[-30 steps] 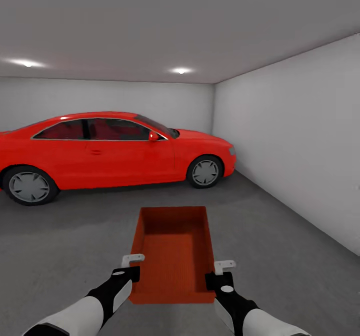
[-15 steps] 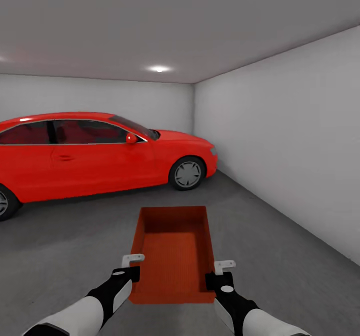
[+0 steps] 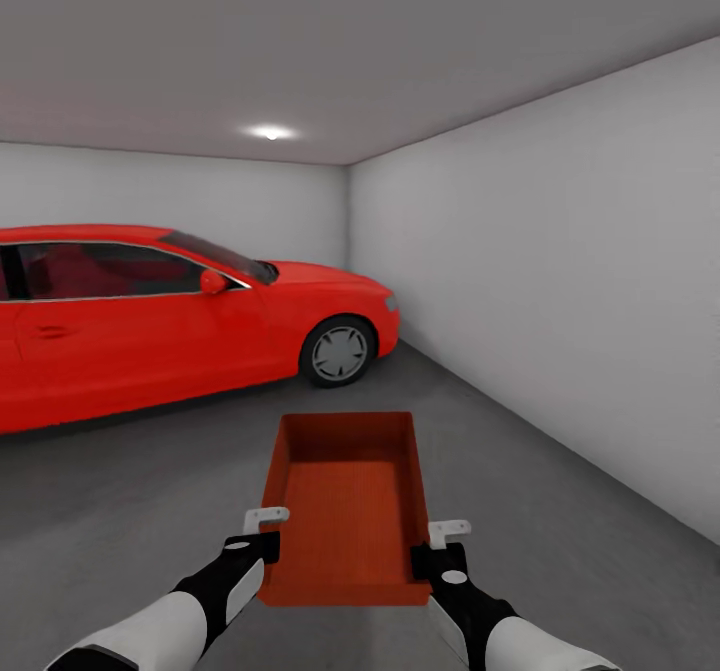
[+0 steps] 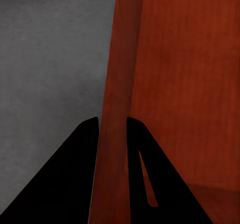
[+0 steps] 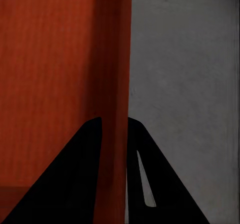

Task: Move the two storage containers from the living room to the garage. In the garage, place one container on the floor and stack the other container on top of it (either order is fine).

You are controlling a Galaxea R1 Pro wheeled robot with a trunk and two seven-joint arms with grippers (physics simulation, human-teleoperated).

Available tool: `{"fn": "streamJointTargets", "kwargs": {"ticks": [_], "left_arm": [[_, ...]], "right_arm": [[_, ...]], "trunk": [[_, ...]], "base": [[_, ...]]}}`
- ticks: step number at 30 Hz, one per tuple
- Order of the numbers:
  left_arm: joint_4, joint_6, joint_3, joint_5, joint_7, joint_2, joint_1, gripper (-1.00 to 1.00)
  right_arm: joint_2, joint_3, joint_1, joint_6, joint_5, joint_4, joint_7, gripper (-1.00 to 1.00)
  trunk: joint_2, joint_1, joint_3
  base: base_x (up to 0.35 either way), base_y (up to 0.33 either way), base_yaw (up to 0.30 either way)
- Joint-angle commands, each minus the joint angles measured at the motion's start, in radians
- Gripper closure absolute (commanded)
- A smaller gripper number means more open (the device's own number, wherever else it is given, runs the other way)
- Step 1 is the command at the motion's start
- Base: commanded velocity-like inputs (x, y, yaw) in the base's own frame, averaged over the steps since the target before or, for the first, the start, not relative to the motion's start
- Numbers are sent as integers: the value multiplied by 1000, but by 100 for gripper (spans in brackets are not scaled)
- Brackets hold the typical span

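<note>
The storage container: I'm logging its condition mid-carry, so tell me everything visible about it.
The storage container is an orange-red, open-topped rectangular bin with thin plain walls, a faintly ribbed bottom and nothing inside. It is carried level above the grey floor, long axis pointing away from the robot. The left gripper is shut on its left wall and the right gripper on its right wall, near the closer end; each wrist view shows one finger inside and one outside the wall.
</note>
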Motion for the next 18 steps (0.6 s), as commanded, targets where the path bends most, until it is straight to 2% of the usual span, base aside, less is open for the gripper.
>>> {"fn": "streamJointTargets", "kwargs": {"ticks": [1, 18], "left_arm": [[-5, -35, 21, -15, 12, 17, 0, 100], [-5, -35, 21, -15, 12, 16, 0, 100]], "right_arm": [[0, -16, 0, 0, -11, 2, -1, 100], [0, -16, 0, 0, -11, 2, -1, 100]], "trunk": [[-1, 1, 0], [-1, 1, 0]], "base": [[322, 14, -245], [322, 95, -252]]}}
